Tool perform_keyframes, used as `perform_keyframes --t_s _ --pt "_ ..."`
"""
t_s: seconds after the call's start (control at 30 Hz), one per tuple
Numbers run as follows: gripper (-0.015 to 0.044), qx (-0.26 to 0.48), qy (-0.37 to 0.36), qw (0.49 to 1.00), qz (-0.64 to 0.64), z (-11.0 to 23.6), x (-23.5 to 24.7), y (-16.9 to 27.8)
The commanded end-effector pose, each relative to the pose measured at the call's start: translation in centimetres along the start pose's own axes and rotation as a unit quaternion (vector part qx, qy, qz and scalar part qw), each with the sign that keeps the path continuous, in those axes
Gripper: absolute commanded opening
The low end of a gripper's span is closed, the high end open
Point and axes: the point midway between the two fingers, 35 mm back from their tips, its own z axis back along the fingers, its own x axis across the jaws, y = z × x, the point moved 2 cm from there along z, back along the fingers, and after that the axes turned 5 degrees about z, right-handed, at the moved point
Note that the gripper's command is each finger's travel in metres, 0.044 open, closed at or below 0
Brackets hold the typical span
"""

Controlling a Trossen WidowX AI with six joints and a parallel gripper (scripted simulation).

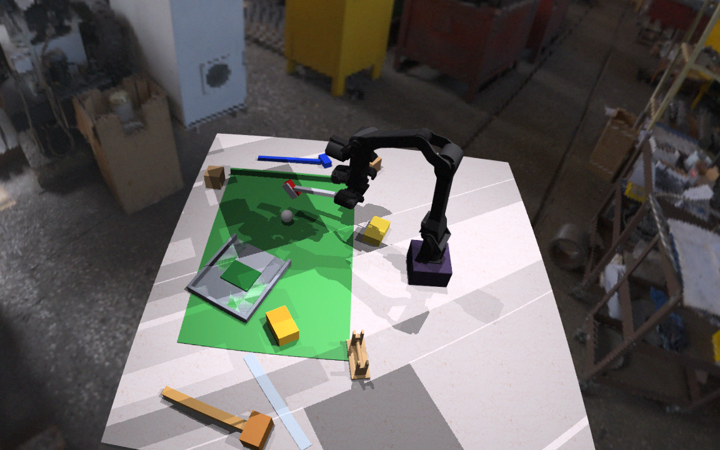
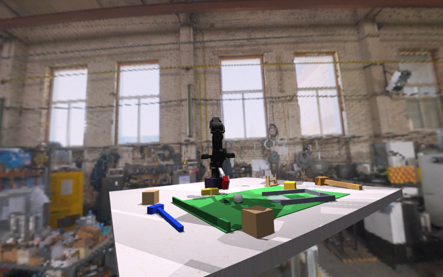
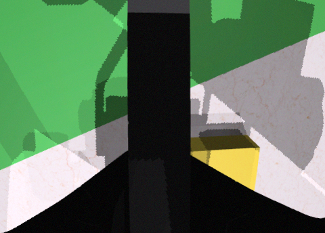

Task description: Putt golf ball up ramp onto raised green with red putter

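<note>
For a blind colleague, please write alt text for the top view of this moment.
Seen from above, a black robot arm's gripper is shut on the shaft of a red putter, its head hanging over the green mat just behind the golf ball. Nearer the camera, the grey-walled ramp with its raised green waits.
</note>
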Motion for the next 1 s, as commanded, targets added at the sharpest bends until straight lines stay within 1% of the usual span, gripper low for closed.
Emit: perform_keyframes --t_s 0.0,0.1,0.33,0.87,0.97 --pt "0.0000 0.001 0.002 1.000 -0.004 -1.7 -0.1 0.1" --pt "0.0000 0.001 0.002 1.000 -0.004 -2.8 -0.1 0.1" --pt "0.0000 0.001 0.002 1.000 -0.004 -3.3 -0.1 0.1" --pt "0.0000 0.001 0.001 1.000 -0.004 -5.8 -0.1 0.1" --pt "0.0000 0.004 -0.001 1.000 -0.001 -5.6 0.0 0.2"
